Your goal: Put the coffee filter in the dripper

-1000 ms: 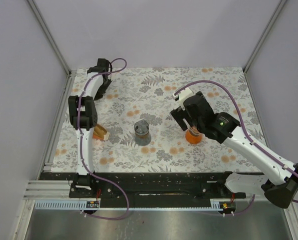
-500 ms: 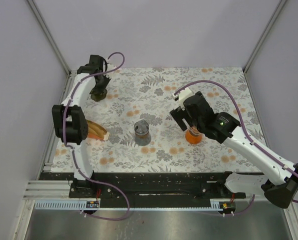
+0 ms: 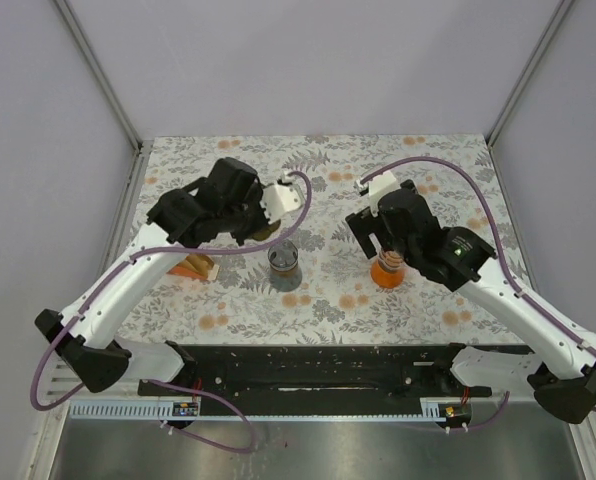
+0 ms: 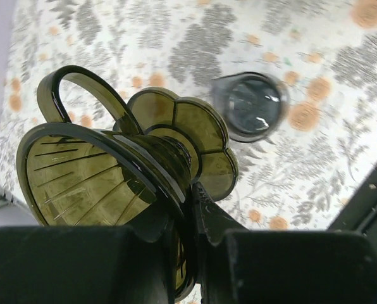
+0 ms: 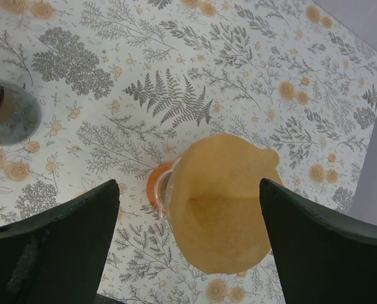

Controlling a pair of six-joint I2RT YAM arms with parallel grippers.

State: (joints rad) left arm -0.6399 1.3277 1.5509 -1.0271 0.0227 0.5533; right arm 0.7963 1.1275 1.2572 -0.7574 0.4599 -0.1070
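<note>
Right of the grey cup [image 3: 283,260] at the middle of the floral table [image 3: 448,160], the paper coffee filter [image 5: 223,202] stands open-mouthed in a small glass holder with an orange base [image 5: 154,187]. My right pincer [image 5: 188,190] hangs directly over it, jaws spread wide. One finger shows on each side of the filter and neither touches the paper.

Left of the cup and above it, my left pincer [image 4: 188,215] is pinched on the wall of the olive translucent dripper [image 4: 112,164]. The left wrist view shows the dripper tilted, its ribbed cone empty and its handle loop uppermost. The scalloped base points toward the cup [image 4: 250,106] below. The dripper is off the table — nothing supports it but my grip.

Status, as judged from these views:
- Done: dripper secured in the left pincer; right pincer positioned over the filter.
- Not done: filter not yet gripped, not yet lifted, not yet in the dripper. The two are well apart, on opposite sides of the cup.

Remaining work — close the right pincer on the filter rim, lift it clear of the holder, and seat it in the cone. The dripper probably needs levelling first, possibly set on the cup.
</note>
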